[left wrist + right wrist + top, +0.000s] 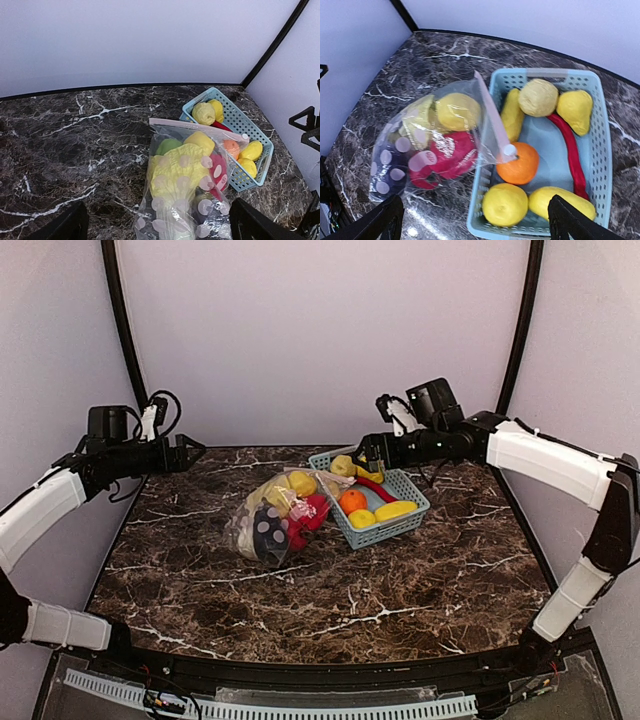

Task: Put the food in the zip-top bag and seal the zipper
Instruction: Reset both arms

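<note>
The zip-top bag (266,528) lies on the dark marble table, left of a light blue basket (388,532). Food fills it: a yellow cabbage (179,172), a red piece (451,154), a purple eggplant (387,170) and green and yellow fruits. Its pink zipper (490,117) rests across the basket's left rim, with a white slider (510,150) at one end. More food sits in the basket: an orange (518,164), several yellow pieces and a red chili (568,150). My left gripper (196,450) hangs open, high at the left. Over the basket's far corner my right gripper (362,452) is open. Neither holds anything.
Black frame posts rise at the back corners beside pale walls. The marble table (400,590) stretches in front of the bag and basket to its near edge.
</note>
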Controlling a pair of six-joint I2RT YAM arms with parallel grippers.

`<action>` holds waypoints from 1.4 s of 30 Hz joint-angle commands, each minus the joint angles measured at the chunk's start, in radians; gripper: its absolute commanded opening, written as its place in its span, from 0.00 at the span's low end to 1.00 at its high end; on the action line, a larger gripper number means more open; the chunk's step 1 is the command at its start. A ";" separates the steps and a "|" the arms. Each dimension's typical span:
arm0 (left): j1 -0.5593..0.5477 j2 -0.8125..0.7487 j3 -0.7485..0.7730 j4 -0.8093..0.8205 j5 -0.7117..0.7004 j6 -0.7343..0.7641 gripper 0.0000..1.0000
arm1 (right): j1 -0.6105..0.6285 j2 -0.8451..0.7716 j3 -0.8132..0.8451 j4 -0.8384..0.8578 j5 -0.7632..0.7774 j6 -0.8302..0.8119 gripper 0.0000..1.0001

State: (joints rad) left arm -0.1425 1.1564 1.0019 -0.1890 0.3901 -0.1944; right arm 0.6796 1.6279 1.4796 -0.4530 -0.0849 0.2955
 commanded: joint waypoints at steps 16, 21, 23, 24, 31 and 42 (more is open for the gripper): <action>0.361 -0.124 -0.067 -0.118 -0.033 0.049 0.99 | -0.499 -0.444 -0.456 0.132 0.058 0.044 0.99; 0.360 -0.241 -0.132 -0.114 -0.055 0.099 0.99 | -0.504 -0.615 -0.582 0.250 0.127 -0.038 0.99; 0.358 -0.276 -0.158 -0.111 -0.048 0.098 0.99 | -0.505 -0.690 -0.648 0.317 0.137 -0.062 0.99; 0.359 -0.299 -0.176 -0.107 -0.047 0.098 0.99 | -0.506 -0.728 -0.684 0.352 0.140 -0.073 0.99; 0.357 -0.357 -0.220 -0.125 -0.093 0.085 0.99 | -0.505 -0.877 -0.859 0.474 0.167 -0.105 0.99; 0.357 -0.372 -0.224 -0.134 -0.119 0.092 0.99 | -0.505 -0.935 -0.905 0.457 0.192 -0.114 0.99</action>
State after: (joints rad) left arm 0.2138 0.8024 0.7952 -0.2966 0.2901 -0.1154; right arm 0.1795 0.7078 0.5800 -0.0402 0.0853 0.1974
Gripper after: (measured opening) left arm 0.987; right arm 0.986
